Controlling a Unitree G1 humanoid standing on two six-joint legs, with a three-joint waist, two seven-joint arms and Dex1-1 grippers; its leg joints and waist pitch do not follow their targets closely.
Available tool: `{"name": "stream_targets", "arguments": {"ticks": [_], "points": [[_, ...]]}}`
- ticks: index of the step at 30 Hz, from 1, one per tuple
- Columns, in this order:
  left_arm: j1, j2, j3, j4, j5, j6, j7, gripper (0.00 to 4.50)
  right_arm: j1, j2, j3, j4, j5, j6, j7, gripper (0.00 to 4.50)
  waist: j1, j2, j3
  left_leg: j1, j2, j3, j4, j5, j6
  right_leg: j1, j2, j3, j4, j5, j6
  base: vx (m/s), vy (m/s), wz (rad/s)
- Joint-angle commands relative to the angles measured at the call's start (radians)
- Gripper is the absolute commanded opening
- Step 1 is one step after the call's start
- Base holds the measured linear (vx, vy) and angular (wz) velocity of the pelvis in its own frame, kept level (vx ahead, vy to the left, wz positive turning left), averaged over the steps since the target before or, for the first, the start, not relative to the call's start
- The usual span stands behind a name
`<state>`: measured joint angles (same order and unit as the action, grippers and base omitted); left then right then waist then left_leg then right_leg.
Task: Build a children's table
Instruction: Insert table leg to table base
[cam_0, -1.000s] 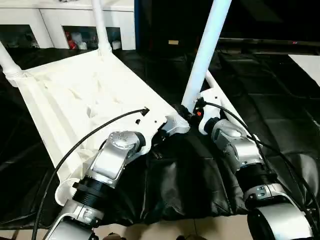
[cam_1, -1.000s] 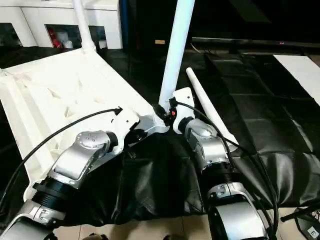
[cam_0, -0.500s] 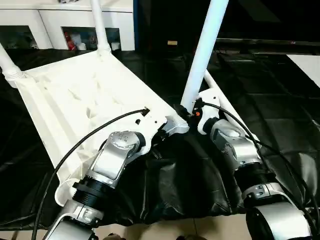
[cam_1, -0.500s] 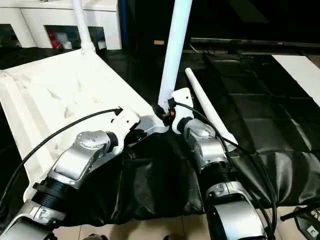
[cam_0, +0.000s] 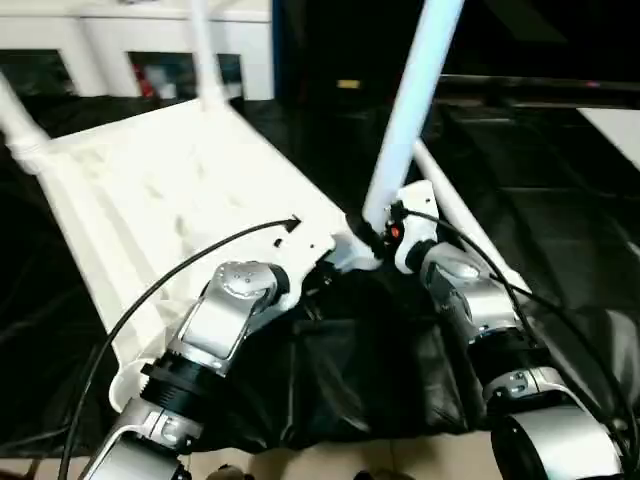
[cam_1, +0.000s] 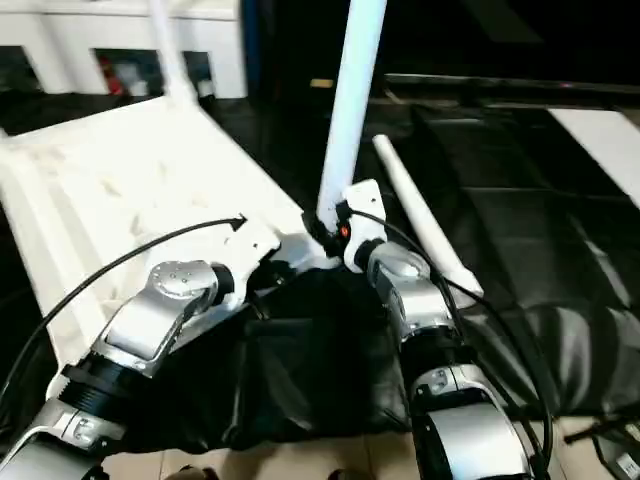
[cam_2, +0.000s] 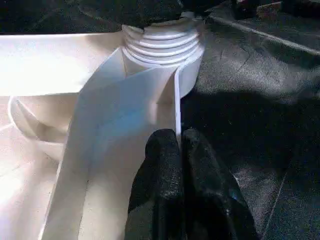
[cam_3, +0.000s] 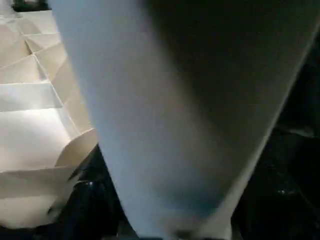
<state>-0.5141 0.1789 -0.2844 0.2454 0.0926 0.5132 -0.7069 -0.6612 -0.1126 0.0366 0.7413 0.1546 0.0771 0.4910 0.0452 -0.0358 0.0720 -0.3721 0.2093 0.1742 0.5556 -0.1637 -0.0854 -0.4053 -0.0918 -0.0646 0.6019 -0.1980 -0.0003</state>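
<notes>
Nearest the robot, the two silver forearms reach forward over the black floor covering (cam_0: 360, 390) to the near corner of the white table top (cam_0: 150, 200), which lies upside down with its ribbed underside facing up. The left end effector (cam_2: 176, 145) has its two black fingers pressed together, narrow, pinching a thin upright rib of the top right beside the threaded corner socket (cam_2: 162, 45). Just beyond and to the right, the right end effector (cam_0: 368, 228) sits at the foot of the upright leg (cam_0: 410, 110), whose base meets that same corner socket; whether its fingers clasp the leg or stand slack around it cannot be told. The leg's long axis runs nearly vertical from the socket, leaning slightly to the right at its top. The right arm is the one directly at the leg, so any turning or pressing of the leg would likely fall to it, while the left arm steadies the top. A loose fourth leg (cam_1: 420, 220) lies flat on the black covering just right of the right wrist, its length pointing away from the robot. Farther off, two more legs (cam_0: 205, 55) stand upright at the far corners of the top.
</notes>
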Motion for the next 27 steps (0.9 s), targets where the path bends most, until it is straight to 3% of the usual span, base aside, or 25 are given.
{"name": "stream_targets", "arguments": {"ticks": [1, 4, 10, 19, 27], "points": [[-0.030, -0.016, -0.036, -0.047, -0.048, -0.061, -0.059, 0.00, 0.044, 0.003, 0.019, 0.044, -0.015, 0.045, 0.018, 3.13, 0.005, 0.008, -0.061, 0.006, 0.016, 0.006, -0.054, -0.151, 0.051, 0.052, -0.036, 0.039, -0.058, -0.017, -0.246, 0.000, 0.000, 0.00], [-0.027, -0.001, -0.041, -0.046, -0.055, -0.080, -0.091, 0.00, 0.054, -0.011, 0.016, 0.006, -0.008, 0.040, 0.040, 3.50, 0.012, 0.007, -0.063, 0.007, 0.016, 0.008, -0.051, -0.133, 0.063, 0.056, -0.037, 0.040, -0.055, 0.007, -0.261, 0.000, 0.000, 0.00], [-0.019, 0.036, -0.051, -0.048, -0.077, -0.130, -0.180, 0.00, 0.113, -0.075, 0.041, -0.107, -0.004, 0.043, 0.149, 3.93, 0.027, 0.006, -0.064, 0.011, 0.017, 0.010, -0.047, -0.107, 0.079, 0.056, -0.037, 0.041, -0.052, 0.017, -0.253, 0.000, 0.000, 0.00], [-0.006, 0.107, -0.076, -0.041, -0.117, -0.209, -0.342, 0.00, 0.213, -0.191, 0.104, -0.270, 0.011, 0.058, 0.365, 3.93, 0.051, 0.011, -0.069, 0.011, 0.017, 0.008, -0.042, -0.095, 0.088, 0.059, -0.037, 0.040, -0.044, 0.064, -0.264, 0.000, 0.000, 0.00], [-0.022, 0.147, -0.083, 0.008, -0.128, -0.261, -0.436, 0.00, 0.276, -0.271, 0.145, -0.381, 0.028, 0.061, 0.514, 3.93, 0.055, 0.009, -0.062, 0.012, 0.019, 0.007, -0.046, -0.182, 0.058, 0.054, -0.041, 0.042, -0.056, -0.072, -0.236, 0.000, 0.000, 0.00]]}}
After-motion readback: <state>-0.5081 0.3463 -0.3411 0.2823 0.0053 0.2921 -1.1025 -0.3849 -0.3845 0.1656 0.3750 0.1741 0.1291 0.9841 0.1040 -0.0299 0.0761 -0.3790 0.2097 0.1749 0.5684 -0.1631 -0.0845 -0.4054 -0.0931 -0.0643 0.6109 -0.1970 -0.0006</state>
